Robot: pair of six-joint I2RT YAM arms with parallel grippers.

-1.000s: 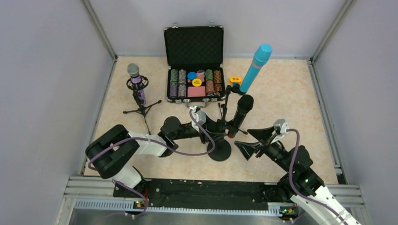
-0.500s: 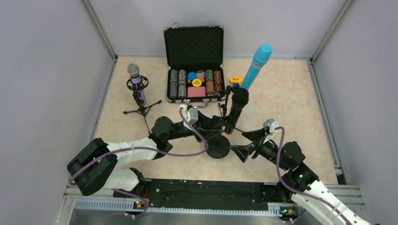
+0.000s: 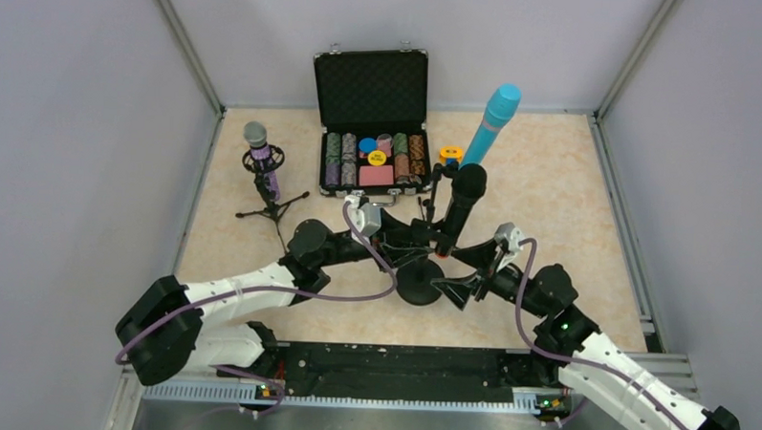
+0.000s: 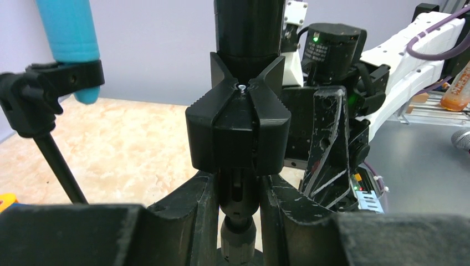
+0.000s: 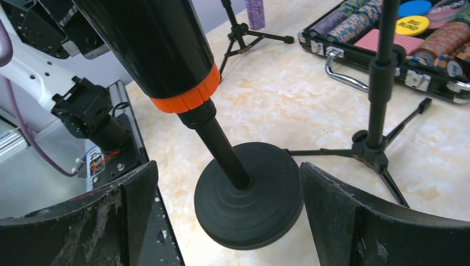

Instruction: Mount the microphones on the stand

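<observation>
Evidently the left tool (image 4: 237,189) is pressed together on the stand (image 4: 238,238), pinching its thin stem directly under the black clip (image 4: 238,138). The black microphone (image 5: 149,44) rises straight out of that clip. Its long axis runs up and away from the tool, leaning toward the far right of the scene in the overhead view, with its orange end lowest and its head highest. The left arm is therefore the nearer one and is already in contact with the stand. The right tool (image 5: 228,172) is spread wide and grips nothing. Its two fingers flank the stand's round base (image 5: 249,210), one to each side and both clear of it, with the stem and the orange ring standing between and above them. From this tool the microphone lies directly ahead and upward. In my judgement the next move depends on that alignment: the spread fingers must close across the upright axis, not along it, while the left tool holds the stem steady. Whether the microphone is fully home in the clip cannot be determined. Farther out on the counter (image 3: 569,202), the cyan microphone (image 3: 490,123) sits tilted in a tripod holder just beyond. The purple microphone (image 3: 261,158) stands on its own small tripod, well apart at the far left.
</observation>
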